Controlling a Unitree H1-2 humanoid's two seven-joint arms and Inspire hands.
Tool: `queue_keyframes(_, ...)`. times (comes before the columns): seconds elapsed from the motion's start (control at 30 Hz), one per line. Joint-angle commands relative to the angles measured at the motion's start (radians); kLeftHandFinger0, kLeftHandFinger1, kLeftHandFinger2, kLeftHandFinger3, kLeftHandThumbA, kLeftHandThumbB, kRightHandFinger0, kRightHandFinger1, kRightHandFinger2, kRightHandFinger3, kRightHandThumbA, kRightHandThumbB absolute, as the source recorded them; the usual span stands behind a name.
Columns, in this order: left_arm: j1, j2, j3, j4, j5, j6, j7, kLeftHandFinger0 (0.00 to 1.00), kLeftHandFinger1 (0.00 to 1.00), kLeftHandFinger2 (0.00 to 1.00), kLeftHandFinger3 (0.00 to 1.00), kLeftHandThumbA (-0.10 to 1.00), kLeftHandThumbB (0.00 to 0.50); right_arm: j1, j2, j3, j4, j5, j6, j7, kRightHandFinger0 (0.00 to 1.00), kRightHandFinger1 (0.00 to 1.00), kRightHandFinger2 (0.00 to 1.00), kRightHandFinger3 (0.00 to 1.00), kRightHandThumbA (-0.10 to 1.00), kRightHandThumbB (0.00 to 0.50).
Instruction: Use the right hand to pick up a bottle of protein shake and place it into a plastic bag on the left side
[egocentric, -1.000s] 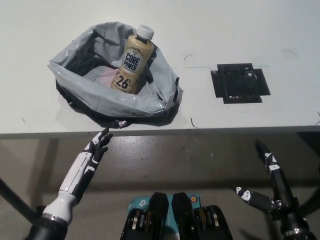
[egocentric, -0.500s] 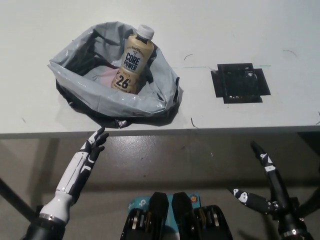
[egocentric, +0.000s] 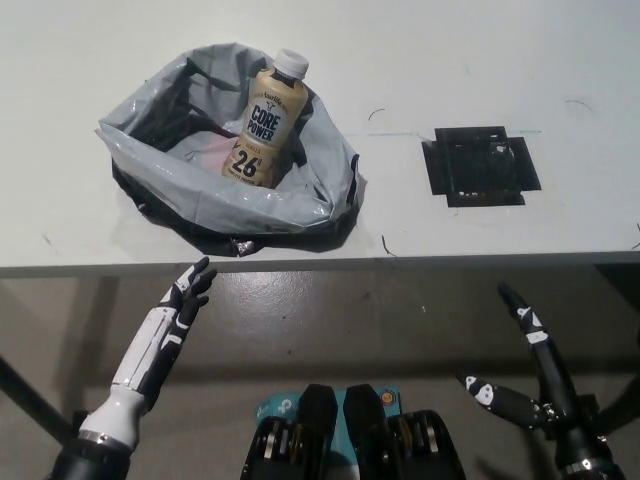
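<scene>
- The white left hand hangs below the near table edge at lower left, fingers apart, holding nothing.
- A grey plastic bag lies open on the white table, left of centre.
- The protein shake bottle leans inside the bag, white cap toward the far side.
- A black square marking sits on the table to the right.
- The black right hand is low at right, fingers spread, empty.

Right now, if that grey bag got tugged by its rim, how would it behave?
The bag looks thin and crumpled, so it would likely flop and fold. The bottle leaning inside would probably weigh it down, and might tip.
</scene>
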Motion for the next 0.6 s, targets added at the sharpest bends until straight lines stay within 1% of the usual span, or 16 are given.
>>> queue_keyframes(0.0,0.001,0.005,0.009,-0.013,0.003,-0.036,0.000,1.00,1.00,1.00,1.00,1.00,0.117,-0.032,-0.021,0.008,-0.022,-0.005,-0.054,-0.018,1.00,1.00,1.00,1.00,0.81,0.210)
queue_keyframes(0.03,0.002,0.005,0.009,-0.014,0.003,-0.037,0.000,1.00,1.00,1.00,1.00,1.00,0.115,-0.033,-0.020,0.008,-0.021,-0.005,-0.054,-0.018,1.00,1.00,1.00,1.00,0.81,0.211)
queue_keyframes(0.1,0.002,0.004,0.011,-0.014,-0.008,-0.027,-0.005,1.00,1.00,1.00,1.00,1.00,0.133,-0.033,-0.018,0.005,-0.019,-0.003,-0.054,-0.014,1.00,1.00,1.00,1.00,0.81,0.222)
queue_keyframes(0.13,0.004,0.001,0.011,-0.016,-0.011,-0.021,-0.005,1.00,1.00,1.00,1.00,1.00,0.134,-0.030,-0.018,0.005,-0.020,0.006,-0.054,-0.009,1.00,1.00,1.00,1.00,0.81,0.223)
queue_keyframes(0.3,0.008,0.001,0.010,-0.022,0.003,-0.018,-0.001,1.00,1.00,1.00,1.00,1.00,0.130,-0.030,-0.020,0.011,-0.019,-0.007,-0.054,-0.020,1.00,1.00,1.00,1.00,0.81,0.214)
queue_keyframes(0.43,0.006,0.002,0.012,-0.019,0.001,-0.019,-0.001,1.00,1.00,1.00,1.00,1.00,0.134,-0.030,-0.015,0.003,-0.019,-0.009,-0.054,-0.014,1.00,1.00,1.00,1.00,0.81,0.226)
queue_keyframes(0.57,0.004,0.001,0.013,-0.020,-0.003,-0.015,-0.003,1.00,1.00,1.00,1.00,1.00,0.132,-0.031,-0.016,0.003,-0.021,-0.021,-0.054,-0.019,1.00,1.00,1.00,1.00,0.82,0.224)
